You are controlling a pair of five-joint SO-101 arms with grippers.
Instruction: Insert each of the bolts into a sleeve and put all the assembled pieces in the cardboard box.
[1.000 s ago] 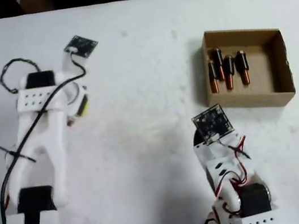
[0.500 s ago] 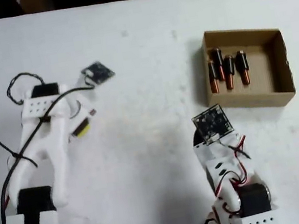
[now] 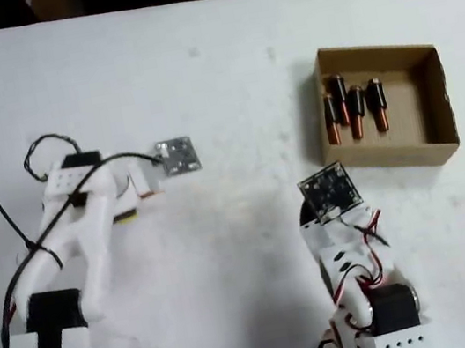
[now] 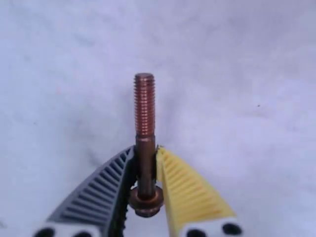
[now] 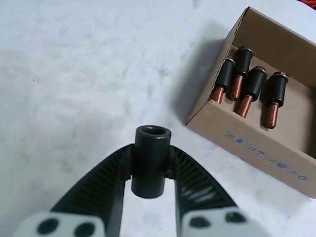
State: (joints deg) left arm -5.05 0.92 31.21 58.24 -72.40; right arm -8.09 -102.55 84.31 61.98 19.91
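Copper-coloured and threaded, the bolt (image 4: 144,113) was clamped in the left pincer (image 4: 145,153). Its flanged head sat low between the grey finger (image 4: 96,197) and the yellow finger (image 4: 190,195). Both fingers pressed against the smooth shank, and the threaded end jutted out past their tips over the white worktop (image 4: 247,74).

The right pincer (image 5: 150,153) was closed on a black sleeve (image 5: 150,163), gripping it on both sides with its open bore turned up toward the wrist camera. Just beyond it on the worktop lay the cardboard box (image 5: 247,143), near the pincer but not touching it. Four assembled pieces (image 5: 245,81) lay side by side on the box floor. Each was a black sleeve with a copper thread sticking out, and the copper ends pointed toward the wall nearest the arm.

From above, the left arm (image 3: 75,245) reached over the left part of the worktop, well apart from the box. The right arm (image 3: 356,269) stood just short of the box's near wall.
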